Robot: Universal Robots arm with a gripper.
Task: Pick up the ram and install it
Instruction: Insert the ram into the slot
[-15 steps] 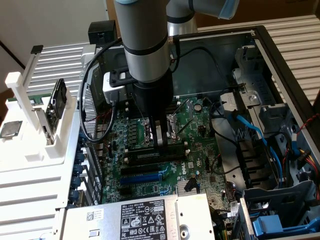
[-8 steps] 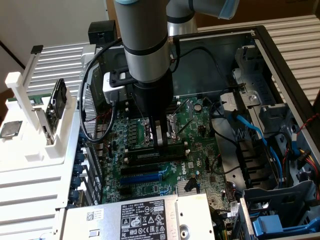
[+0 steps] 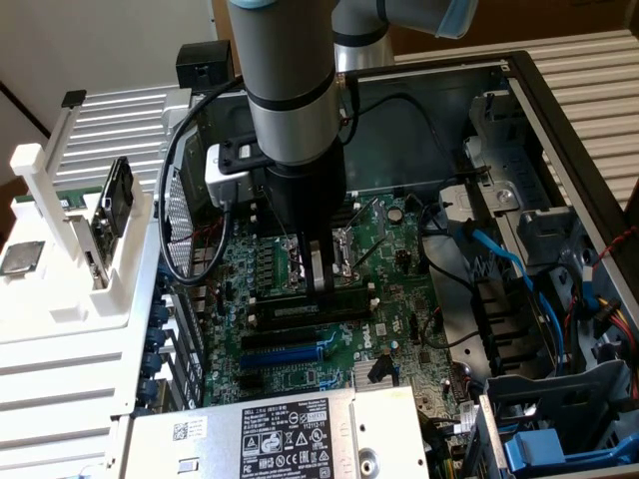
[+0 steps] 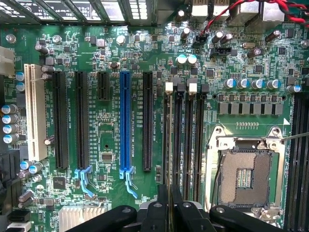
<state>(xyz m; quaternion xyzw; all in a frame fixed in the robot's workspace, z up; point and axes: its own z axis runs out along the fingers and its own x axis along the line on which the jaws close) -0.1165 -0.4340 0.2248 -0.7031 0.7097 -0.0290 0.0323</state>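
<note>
Exterior view's left: a white rack (image 3: 60,249) with a chip (image 3: 22,257) lying on it, well apart from the work. Skip those.

Middle: the open case (image 3: 429,120) has the motherboard (image 3: 290,374) flat inside. Your gripper (image 3: 318,282) is down on it, just beside the CPU socket (image 4: 244,179), which is empty. The ram (image 3: 290,311) stands on edge in one of the memory slots and runs across under the gripper. The gripper sits on its top edge about mid-length.

The wrist view looks straight down. A thin dark edge runs between the fingers (image 4: 159,212), in line with the memory slot nearest the long black slot (image 4: 147,121). The gripper reads as clenched on the ram, tight on both sides.

Progress, as I judge it: pick-up is done and the ram is in its slot. You can't tell whether it is fully seated or the end clips (image 4: 168,87) are latched. Release is not done.

Exterior view's right: blue cables (image 3: 499,254) and the drive cage (image 3: 559,230), apart from the gripper.
</note>
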